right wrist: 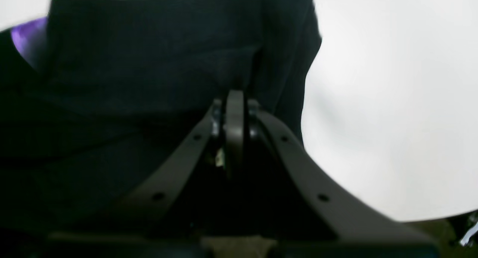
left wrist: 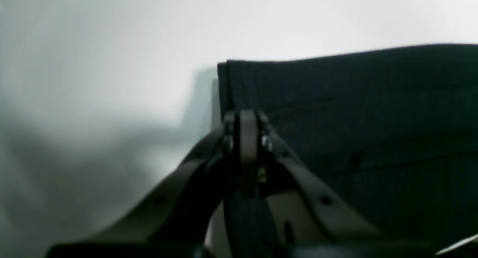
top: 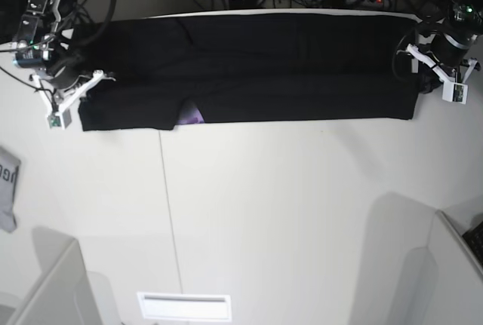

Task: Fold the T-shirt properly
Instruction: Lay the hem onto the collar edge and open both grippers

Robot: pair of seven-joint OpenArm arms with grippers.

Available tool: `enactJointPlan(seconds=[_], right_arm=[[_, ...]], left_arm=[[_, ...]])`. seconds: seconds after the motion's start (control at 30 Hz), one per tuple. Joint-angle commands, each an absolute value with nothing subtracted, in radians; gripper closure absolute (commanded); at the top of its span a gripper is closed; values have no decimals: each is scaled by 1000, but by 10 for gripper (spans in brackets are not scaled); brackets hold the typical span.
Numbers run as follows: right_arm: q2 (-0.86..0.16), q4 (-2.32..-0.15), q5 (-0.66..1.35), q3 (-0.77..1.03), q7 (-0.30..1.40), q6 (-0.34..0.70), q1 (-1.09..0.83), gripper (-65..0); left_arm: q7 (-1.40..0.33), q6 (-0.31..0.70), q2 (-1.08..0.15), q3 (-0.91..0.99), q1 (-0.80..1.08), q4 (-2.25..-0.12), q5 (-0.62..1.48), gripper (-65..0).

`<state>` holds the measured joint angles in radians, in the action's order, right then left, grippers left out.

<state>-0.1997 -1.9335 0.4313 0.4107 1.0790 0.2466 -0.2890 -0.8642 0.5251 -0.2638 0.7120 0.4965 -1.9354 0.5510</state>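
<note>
Item: the T-shirt (top: 302, 61), black, laid out as a long flat band across the far part of the white surface (top: 287, 212), already doubled lengthwise, with a sliver of purple print (top: 192, 117) peeping from the near edge. Holding points: we have the left claw (left wrist: 247, 118) pressed shut on the cloth at one end of the band, its jaws meeting over a dark corner edge, and the right claw (right wrist: 234, 97) pressed shut on the cloth at the other end, close to where the fabric gives way to bare surface. In the base view the left claw (top: 417, 57) sits at the band's right end and the right claw (top: 90, 82) at its left end, well apart, the shirt stretched between them. Also present: a small grey cloth with dark lettering (top: 7, 189) at the surface's edge, apart from the shirt and not ours to handle. Step in hand, as we judge it: carrying the two ends to make the next fold. To do it well we should lift both ends evenly so that the band stays taut and square, keep the layers pinched together so that none slips out, and lay edge upon edge before letting go. Risk noted: uneven lifting could drag the near hem askew or expose more of the print.
</note>
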Motion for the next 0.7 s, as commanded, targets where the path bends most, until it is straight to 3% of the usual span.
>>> enactJointPlan(seconds=[0.0,0.67], right_arm=[[-214,-1977,437,417,1059,248,-295,0],[-206,-1971,599,527,1059,248,-435,0]], left_arm=[[-843,526,-278,717,506,-1956,559,0],[-843,526,-275,717,570,-1957,555,0]])
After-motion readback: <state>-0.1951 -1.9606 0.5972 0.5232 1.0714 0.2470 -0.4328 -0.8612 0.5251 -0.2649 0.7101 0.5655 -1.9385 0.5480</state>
